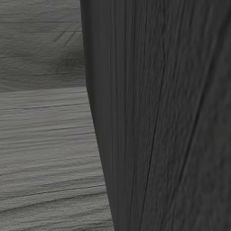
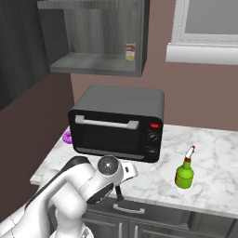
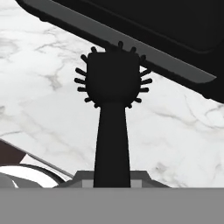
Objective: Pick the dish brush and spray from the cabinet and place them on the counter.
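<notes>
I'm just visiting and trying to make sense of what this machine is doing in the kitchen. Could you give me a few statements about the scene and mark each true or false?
1. The gripper is shut on the dish brush. True.
2. The spray bottle is still inside the cabinet. False: it stands upright on the marble counter, to the right of the toaster oven.
3. The brush's bristled head is near the front of the toaster oven, above the counter. True, as the hand view shows it.
4. The spray bottle is blue. False: its body is green, with a red and white nozzle.
5. The open cabinet above the toaster oven holds a small can. True.
</notes>
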Robot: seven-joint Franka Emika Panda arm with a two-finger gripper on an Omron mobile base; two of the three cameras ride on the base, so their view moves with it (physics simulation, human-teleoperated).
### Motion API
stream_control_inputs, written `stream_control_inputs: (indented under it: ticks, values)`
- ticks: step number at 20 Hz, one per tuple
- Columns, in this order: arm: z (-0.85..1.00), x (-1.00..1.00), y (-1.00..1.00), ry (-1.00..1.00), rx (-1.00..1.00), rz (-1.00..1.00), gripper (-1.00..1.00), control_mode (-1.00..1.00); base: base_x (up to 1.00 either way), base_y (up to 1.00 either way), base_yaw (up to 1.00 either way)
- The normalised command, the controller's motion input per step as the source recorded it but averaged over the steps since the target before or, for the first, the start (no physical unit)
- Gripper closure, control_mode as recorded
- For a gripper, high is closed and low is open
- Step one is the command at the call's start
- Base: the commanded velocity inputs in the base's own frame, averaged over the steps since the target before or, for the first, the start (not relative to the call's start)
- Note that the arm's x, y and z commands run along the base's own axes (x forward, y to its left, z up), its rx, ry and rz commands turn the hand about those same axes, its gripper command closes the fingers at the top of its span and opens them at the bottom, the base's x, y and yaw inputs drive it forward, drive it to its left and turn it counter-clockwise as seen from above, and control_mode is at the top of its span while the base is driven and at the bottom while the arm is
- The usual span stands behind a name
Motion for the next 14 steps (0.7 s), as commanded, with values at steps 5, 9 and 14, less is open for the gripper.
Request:
stream_control_inputs:
  ticks: [5,9,14]
  values:
    - [0.00,0.20,0.00,0.00,-0.06,0.14,1.00,-1.00,0.00,0.00,0.00]
    - [-0.04,0.41,0.00,0.02,-0.02,0.12,1.00,-1.00,0.00,0.00,0.00]
    - [-0.14,0.47,0.00,0.07,-0.02,0.10,1.00,-1.00,0.00,0.00,0.00]
